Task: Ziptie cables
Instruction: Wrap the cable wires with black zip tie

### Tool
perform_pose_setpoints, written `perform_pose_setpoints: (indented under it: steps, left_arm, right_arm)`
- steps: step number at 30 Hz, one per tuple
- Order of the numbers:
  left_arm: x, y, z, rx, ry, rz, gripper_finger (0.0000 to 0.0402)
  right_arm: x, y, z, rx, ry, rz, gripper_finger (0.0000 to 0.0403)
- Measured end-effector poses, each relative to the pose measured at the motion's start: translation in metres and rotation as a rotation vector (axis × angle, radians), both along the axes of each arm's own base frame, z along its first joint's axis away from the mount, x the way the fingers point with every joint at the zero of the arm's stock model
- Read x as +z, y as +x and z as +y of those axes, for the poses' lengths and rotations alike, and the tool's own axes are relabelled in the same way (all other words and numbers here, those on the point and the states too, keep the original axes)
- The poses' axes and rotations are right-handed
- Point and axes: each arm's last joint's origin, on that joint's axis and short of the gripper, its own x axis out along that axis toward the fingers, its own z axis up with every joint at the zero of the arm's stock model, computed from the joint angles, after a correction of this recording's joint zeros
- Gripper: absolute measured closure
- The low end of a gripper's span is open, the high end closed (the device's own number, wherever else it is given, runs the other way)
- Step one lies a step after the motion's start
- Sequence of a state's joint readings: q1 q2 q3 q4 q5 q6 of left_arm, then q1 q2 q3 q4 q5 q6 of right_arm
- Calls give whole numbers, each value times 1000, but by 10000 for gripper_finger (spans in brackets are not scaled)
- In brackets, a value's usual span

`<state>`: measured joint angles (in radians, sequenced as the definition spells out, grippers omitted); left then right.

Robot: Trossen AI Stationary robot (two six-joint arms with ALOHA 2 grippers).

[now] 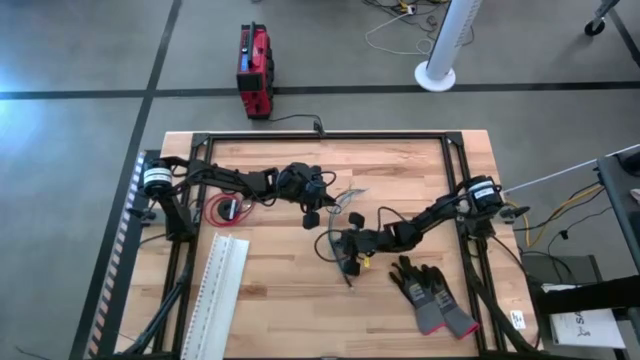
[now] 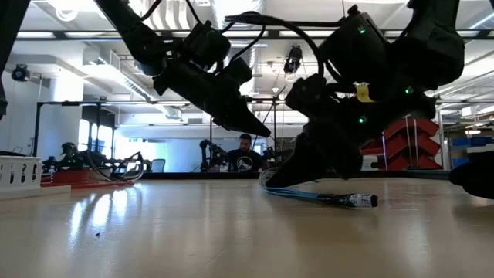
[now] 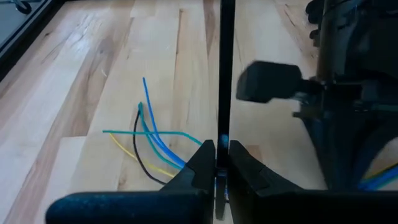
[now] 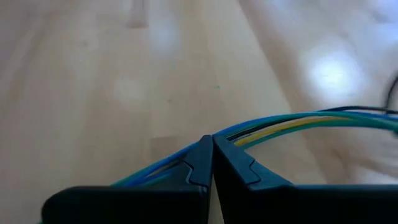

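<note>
From above, my left gripper (image 1: 322,205) hangs over the middle of the table (image 1: 280,290), and my right gripper (image 1: 345,245) sits just beside it, a little nearer the table's front edge. The cables (image 1: 345,205) lie between and around both sets of fingers, thin loops spreading from my right gripper toward my left. A small red and black coil (image 1: 222,208) rests well behind my left gripper, near that arm's base. A long white slotted strip (image 1: 222,285) lies off to my left side, and a pair of gloves (image 1: 432,297) lies beyond my right gripper toward the front. A red box (image 1: 254,70) stands on the floor past the table's far edge.

At table height, my left gripper (image 2: 255,127) hangs clear of the wood, pointing down toward my right gripper (image 2: 282,179), which is low at the surface. A bundle of cables (image 2: 324,197) runs along the wood from under my right fingers. A person (image 2: 245,153) sits in the room behind.

Through my left wrist, my fingers (image 3: 199,165) are pressed together on a thin black strip (image 3: 227,68) that rises straight out of them. Blue, teal, yellow and black cable ends (image 3: 152,134) fan out on the wood just ahead.

Through my right wrist, my fingers (image 4: 239,165) are closed on the cables (image 4: 292,124), which pass through the pinch and arc away.
</note>
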<state>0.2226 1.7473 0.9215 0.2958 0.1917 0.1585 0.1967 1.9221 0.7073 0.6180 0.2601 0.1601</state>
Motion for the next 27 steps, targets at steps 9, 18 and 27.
perform_pose_setpoints:
  steps: [9,18,27]
  left_arm:
    - [-2,-1,1,28,0,21,397]
    - [-3,-2,0,28,-2,32,397]
    - [-3,-2,0,28,-2,32,397]
  right_arm:
    - [0,-2,19,3,95,-1,403]
    - [3,-1,33,23,135,9,403]
    - [4,-2,47,51,175,6,403]
